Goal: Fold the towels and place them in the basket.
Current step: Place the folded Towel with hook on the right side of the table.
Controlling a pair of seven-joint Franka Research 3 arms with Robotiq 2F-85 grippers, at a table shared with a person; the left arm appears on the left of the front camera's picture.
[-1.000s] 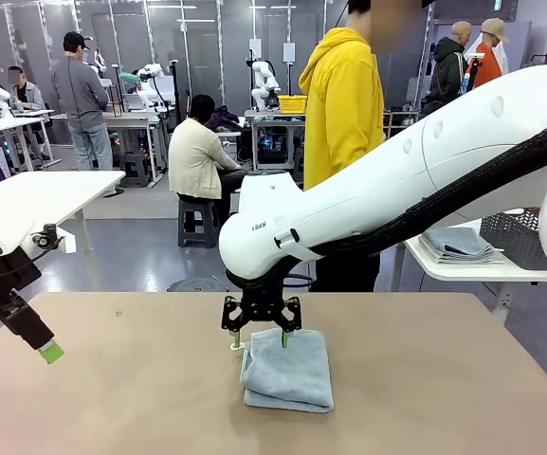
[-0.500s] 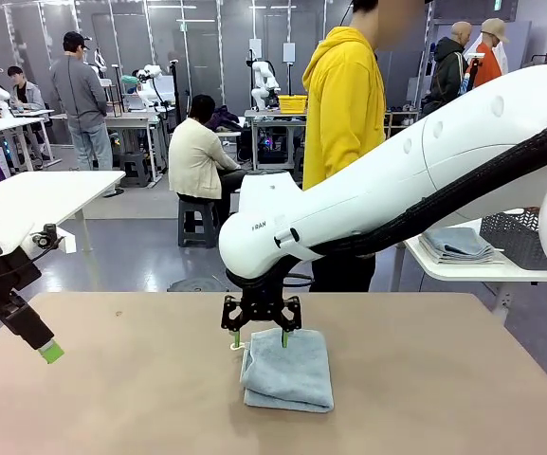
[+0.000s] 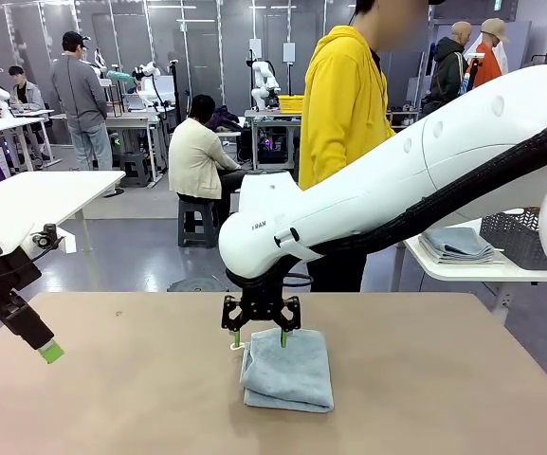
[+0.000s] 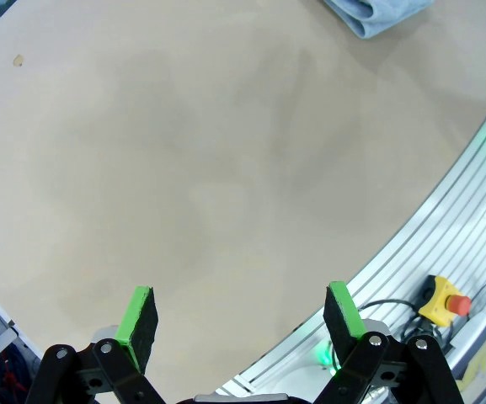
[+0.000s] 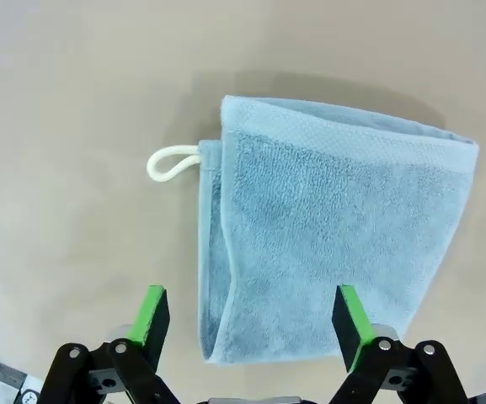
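Observation:
A pale blue-grey towel lies folded on the tan table, near the middle. Its white loop tag sticks out at one corner. My right gripper hangs open just above the towel's far edge, one finger beside the towel's left edge and the other over the towel, gripping nothing. In the right wrist view the towel lies ahead of the open gripper. My left gripper hovers open over the table's left edge, well away from the towel. The dark grey basket stands on a white side table at the far right.
A stack of folded towels rests on the side table beside the basket. A person in a yellow hoodie stands at the far side. An emergency stop button sits below the table's near edge.
Both arms and the towel have stayed put. The person in yellow has shifted slightly to the left.

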